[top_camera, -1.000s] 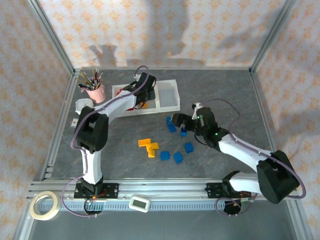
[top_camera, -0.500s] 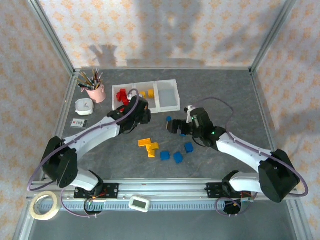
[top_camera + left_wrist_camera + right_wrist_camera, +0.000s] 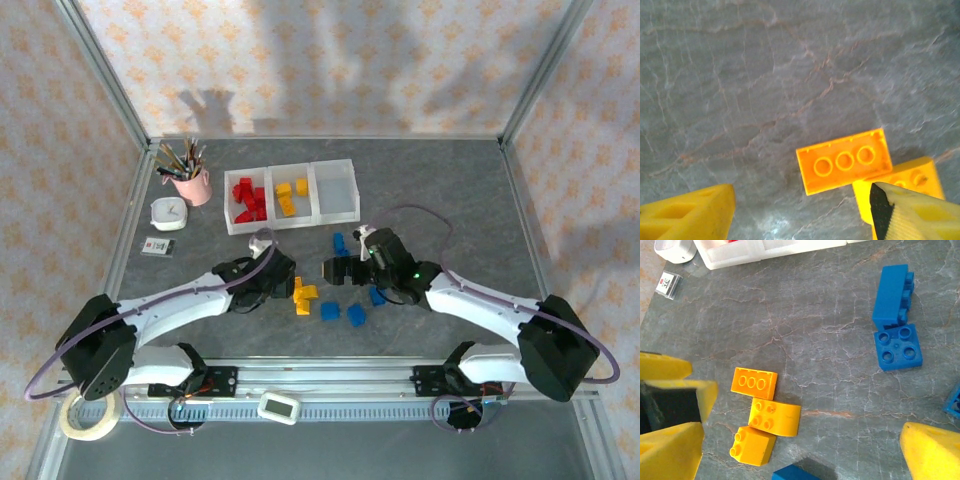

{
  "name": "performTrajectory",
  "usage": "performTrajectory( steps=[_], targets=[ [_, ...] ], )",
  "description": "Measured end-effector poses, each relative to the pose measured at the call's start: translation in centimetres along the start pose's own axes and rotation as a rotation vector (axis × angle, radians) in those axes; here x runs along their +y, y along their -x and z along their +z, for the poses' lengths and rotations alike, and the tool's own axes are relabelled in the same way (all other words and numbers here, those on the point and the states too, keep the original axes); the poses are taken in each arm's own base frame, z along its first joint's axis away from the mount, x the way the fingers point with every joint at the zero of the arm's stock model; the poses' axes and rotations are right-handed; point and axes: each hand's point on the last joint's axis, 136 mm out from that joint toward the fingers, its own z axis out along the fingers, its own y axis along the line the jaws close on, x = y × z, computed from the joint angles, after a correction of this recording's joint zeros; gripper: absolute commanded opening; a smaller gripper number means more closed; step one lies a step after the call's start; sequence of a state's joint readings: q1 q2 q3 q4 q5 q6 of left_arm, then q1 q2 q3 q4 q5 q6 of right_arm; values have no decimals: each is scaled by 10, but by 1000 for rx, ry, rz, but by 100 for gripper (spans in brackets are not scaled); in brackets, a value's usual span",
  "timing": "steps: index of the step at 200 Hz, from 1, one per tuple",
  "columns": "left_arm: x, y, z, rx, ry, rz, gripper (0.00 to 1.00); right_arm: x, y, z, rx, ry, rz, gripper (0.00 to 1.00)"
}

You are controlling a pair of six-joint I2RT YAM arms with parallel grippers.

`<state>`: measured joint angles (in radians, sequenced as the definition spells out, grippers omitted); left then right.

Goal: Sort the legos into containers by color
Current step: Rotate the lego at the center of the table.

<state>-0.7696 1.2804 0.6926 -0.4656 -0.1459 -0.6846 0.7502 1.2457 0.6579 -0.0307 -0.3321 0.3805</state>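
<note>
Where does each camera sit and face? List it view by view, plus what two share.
Top external: above and behind the bases, looking down on the table; left arm and right arm show whole.
Left wrist: on the left arm, facing down at a three-stud yellow brick; open jaws at the bottom corners.
Right wrist: on the right arm, facing down toward the tray; jaws open.
Shared: both wrists see the three-stud yellow brick.

Left end effector swung from containers to yellow legos (jaws parted).
</note>
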Motion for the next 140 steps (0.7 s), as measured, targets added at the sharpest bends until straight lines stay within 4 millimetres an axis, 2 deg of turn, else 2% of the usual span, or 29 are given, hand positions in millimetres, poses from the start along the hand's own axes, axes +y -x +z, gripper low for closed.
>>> performTrajectory(
  steps=[81, 140],
  targets=[
    [13, -29, 34, 78, 165, 107, 84, -1, 3, 0, -13, -8, 11, 100],
    [5, -14, 46, 101, 179, 149, 84, -5, 0, 0, -16, -17, 16, 100]
  ],
)
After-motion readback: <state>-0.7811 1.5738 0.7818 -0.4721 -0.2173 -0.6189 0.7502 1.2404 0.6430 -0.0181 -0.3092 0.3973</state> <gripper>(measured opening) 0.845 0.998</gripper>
